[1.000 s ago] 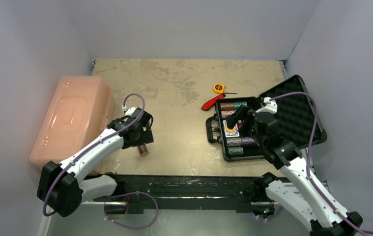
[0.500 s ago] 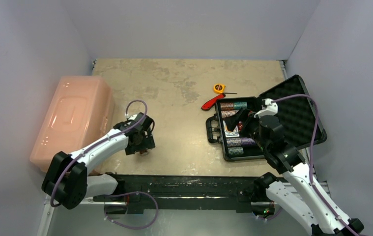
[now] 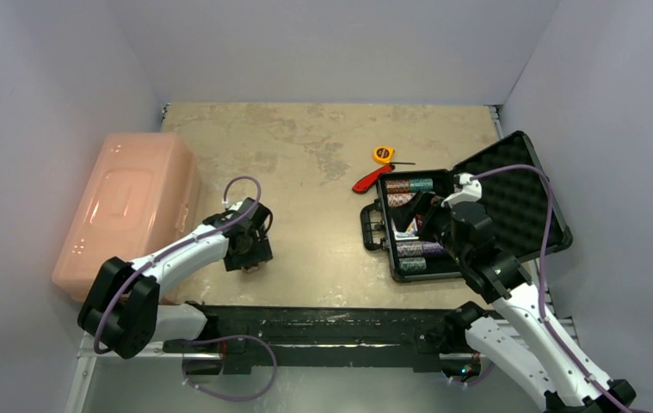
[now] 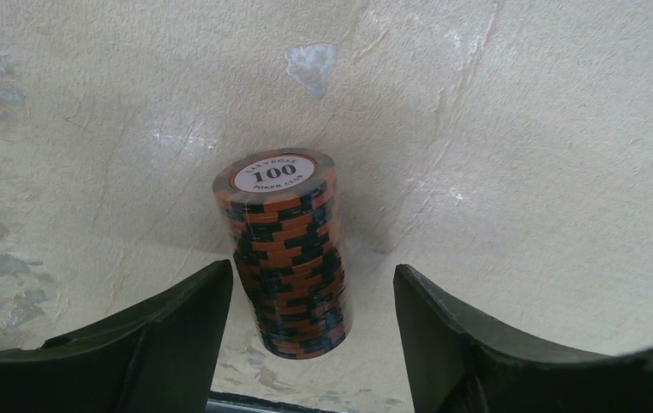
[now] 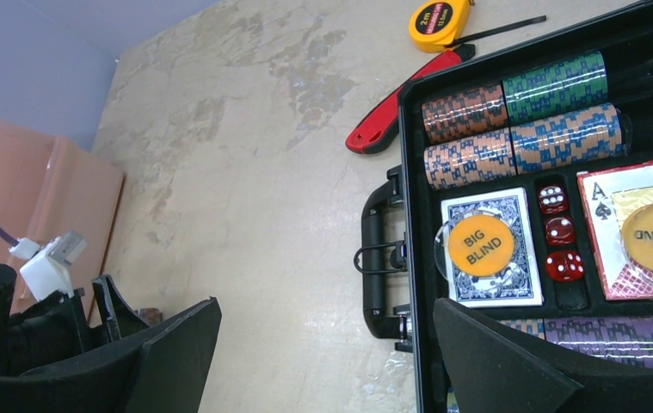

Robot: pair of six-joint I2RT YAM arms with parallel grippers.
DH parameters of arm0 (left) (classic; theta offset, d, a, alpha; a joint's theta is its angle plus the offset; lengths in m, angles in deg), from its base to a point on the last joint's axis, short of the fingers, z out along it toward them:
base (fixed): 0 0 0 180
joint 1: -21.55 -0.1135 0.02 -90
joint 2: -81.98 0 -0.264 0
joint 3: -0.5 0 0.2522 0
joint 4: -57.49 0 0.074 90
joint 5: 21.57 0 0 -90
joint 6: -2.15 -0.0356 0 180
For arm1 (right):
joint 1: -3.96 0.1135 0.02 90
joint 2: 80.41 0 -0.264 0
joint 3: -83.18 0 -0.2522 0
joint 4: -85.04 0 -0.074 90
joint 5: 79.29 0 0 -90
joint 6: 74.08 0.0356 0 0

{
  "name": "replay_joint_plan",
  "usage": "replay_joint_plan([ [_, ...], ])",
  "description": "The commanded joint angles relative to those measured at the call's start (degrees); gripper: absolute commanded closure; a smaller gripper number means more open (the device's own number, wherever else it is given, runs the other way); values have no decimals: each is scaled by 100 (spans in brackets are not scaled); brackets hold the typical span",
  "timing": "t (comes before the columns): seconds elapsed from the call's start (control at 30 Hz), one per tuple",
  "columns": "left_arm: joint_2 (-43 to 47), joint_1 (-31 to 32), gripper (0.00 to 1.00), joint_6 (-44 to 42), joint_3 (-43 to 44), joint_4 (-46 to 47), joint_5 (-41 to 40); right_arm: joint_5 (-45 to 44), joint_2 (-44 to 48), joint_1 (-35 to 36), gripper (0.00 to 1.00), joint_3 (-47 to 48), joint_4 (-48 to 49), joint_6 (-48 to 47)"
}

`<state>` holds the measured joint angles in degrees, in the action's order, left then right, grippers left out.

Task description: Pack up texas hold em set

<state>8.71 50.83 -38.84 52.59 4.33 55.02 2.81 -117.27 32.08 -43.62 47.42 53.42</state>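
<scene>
A: Top camera looks down from behind, near edge of the table (image 3: 323, 297) at six o'clock.
B: Left wrist sits close above a chip roll (image 4: 284, 258); right wrist shares the case (image 5: 410, 138), three o'clock overhead.

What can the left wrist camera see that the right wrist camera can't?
Only the left wrist view: the 100 on top of the stack of orange-and-black chips standing inside the open left tool. Only the right wrist view: the open black case with chip rolls and red dice, plus the yellow tape measure and pink bin. Both: the beige table and that stack, though just a bit of it in the right view.
</scene>
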Motion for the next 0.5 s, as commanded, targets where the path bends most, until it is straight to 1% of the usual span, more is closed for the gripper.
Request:
replay_joint_plan([
  [0.0, -60, -39, 33, 107, -43, 155, -51, 69, -42, 16, 1, -59, 201, -63],
  [0.13, -56, -37, 38, 135, -57, 127, -74, 95, -120, 18, 1, -51, 210, -59],
  [0.33, -38, -37, 52, 157, -80, 133, -83, 147, -161, 18, 1, -59, 234, -58],
  [0.4, -45, -40, 59, 140, -71, 138, -79, 156, -177, 18, 1, -53, 228, -66],
  [0.47, -34, -39, 71, 108, -69, 181, -30, 166, -196, 13, 1, -41, 224, -67],
])
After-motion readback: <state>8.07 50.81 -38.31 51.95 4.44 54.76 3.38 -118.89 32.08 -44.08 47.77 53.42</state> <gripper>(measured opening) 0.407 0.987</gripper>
